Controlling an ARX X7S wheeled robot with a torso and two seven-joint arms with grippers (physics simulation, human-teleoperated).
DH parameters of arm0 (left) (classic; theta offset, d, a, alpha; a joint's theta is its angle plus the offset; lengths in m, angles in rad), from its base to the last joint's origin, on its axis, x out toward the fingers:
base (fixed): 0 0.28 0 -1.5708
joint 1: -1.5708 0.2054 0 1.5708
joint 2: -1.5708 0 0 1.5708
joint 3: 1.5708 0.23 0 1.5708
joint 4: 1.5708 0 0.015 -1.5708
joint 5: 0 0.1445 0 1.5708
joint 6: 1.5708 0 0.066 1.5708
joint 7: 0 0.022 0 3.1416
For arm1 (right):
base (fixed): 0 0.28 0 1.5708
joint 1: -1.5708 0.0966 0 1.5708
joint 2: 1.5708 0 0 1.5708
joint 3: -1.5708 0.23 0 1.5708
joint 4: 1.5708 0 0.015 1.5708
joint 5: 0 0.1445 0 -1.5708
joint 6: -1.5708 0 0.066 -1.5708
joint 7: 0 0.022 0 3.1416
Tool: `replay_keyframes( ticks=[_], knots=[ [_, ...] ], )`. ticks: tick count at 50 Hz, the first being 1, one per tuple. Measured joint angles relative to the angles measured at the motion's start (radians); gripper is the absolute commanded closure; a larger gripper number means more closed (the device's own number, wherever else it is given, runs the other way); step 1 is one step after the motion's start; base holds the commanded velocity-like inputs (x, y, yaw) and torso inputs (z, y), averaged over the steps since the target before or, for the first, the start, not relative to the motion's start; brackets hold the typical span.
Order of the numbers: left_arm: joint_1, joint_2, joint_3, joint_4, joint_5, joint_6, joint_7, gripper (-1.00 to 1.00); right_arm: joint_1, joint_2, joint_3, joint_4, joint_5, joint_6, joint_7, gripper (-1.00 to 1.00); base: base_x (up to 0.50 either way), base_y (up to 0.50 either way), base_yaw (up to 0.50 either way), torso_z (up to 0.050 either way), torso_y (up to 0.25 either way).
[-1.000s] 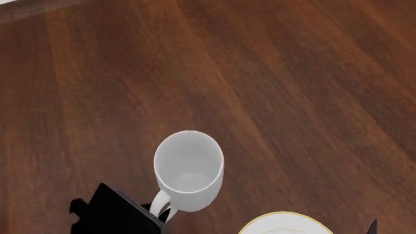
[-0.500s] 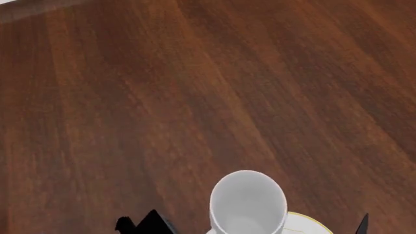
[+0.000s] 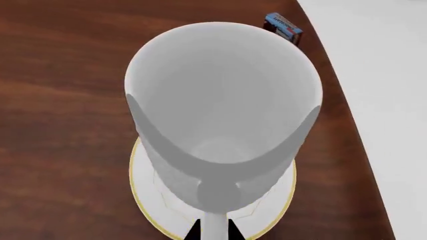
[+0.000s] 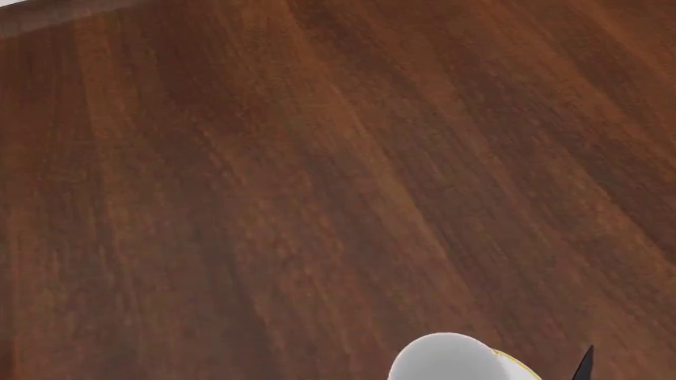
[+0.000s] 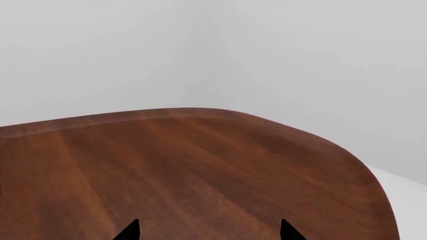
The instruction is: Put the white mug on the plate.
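— Where's the white mug (image 3: pixel 223 115)?
— Over the plate (image 3: pixel 150 210), near the tabletop (image 4: pixel 317 158) edge.
— Held?
— Left hand (image 3: pixel 213 231) pinches its handle. Right hand (image 5: pixel 209 231) spread open, empty, over bare wood.

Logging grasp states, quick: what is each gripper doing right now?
Left gripper: shut on the white mug handle.
Right gripper: open, holding nothing.

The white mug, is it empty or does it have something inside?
Empty: the left wrist view looks into the white mug and shows only its bare white bottom.
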Motion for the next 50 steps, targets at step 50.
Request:
replay_keyframes(
  ticks=[50],
  knots=[
    [-0.093,0.005,0.251,-0.245,0.213,0.304,0.099,1.0,-0.002,0.005,-0.017,0.035,0.003,-0.034,-0.002,-1.0,0.0,0.0,0.0,0.0,0.0]
  ],
)
